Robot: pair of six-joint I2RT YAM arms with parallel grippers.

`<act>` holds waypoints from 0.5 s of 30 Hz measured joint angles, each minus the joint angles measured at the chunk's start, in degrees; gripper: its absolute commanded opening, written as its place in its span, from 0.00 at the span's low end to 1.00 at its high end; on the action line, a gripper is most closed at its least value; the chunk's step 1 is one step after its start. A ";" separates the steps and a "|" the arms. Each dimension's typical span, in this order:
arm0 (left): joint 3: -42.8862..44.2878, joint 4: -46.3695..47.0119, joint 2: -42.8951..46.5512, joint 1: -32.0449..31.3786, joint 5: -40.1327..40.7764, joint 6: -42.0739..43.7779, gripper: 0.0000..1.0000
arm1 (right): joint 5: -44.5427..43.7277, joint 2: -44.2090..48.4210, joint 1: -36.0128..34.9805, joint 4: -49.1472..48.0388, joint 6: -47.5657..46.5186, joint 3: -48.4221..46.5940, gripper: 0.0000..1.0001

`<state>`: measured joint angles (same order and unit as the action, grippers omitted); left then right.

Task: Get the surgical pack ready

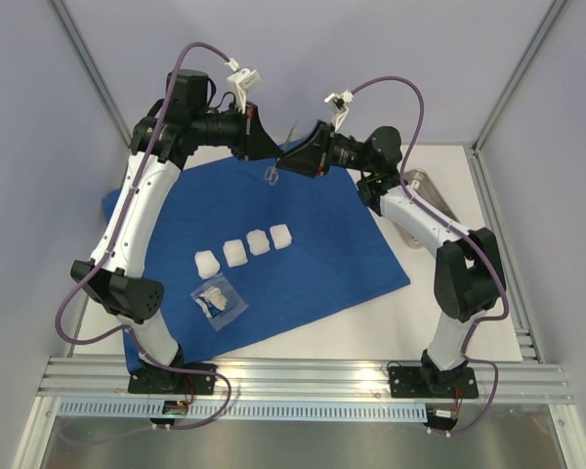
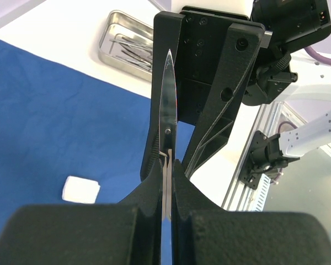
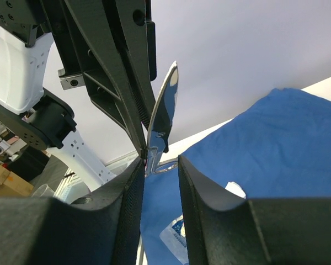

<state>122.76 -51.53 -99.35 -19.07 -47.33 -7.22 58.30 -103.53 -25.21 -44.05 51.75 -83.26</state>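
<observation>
A white, smooth worktop [image 1: 449,322] is seen enclosed by plain grey-lilac walls and aluminium posts, with a slotted metal rail along its near edge. Most of the left and middle is covered by the royal-blue cloth drape [image 1: 322,264], spread flat as a sheet and lightly creased, one corner reaching towards the near right. On the drape, a small clear plastic packet [image 1: 218,301] is laid near the near-left, and four soft white gauze squares [image 1: 235,253] are set in a slanting row just beyond it. Above the far edge of the drape, the left gripper [image 2: 166,165] is closed tight on polished steel scissors [image 2: 168,94], whose blades are pointed away from it. The right gripper [image 3: 161,163] is met tip to tip with it; its black jaws are held partly apart on either side of the scissors, not pressed onto them. At the far right, on bare worktop, a shallow rectangular steel tray [image 2: 129,47] is filled with thin silver instruments.
</observation>
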 measured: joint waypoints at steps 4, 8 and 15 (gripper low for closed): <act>0.00 0.00 -0.48 -0.02 0.02 -0.04 0.00 | 0.31 -0.35 -0.02 -0.35 0.90 -0.04 0.35; 0.00 0.00 -0.72 -0.02 0.11 -0.07 0.00 | 0.57 -0.44 -0.04 -0.61 1.68 -0.13 0.29; 0.00 0.22 -0.87 -0.02 -0.13 -0.20 0.00 | 0.83 -0.66 -0.13 -0.85 2.47 -0.48 0.18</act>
<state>122.76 -51.31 -100.22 -19.09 -47.46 -7.42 59.13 -104.18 -25.34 -44.91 54.22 -83.74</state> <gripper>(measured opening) 0.026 0.200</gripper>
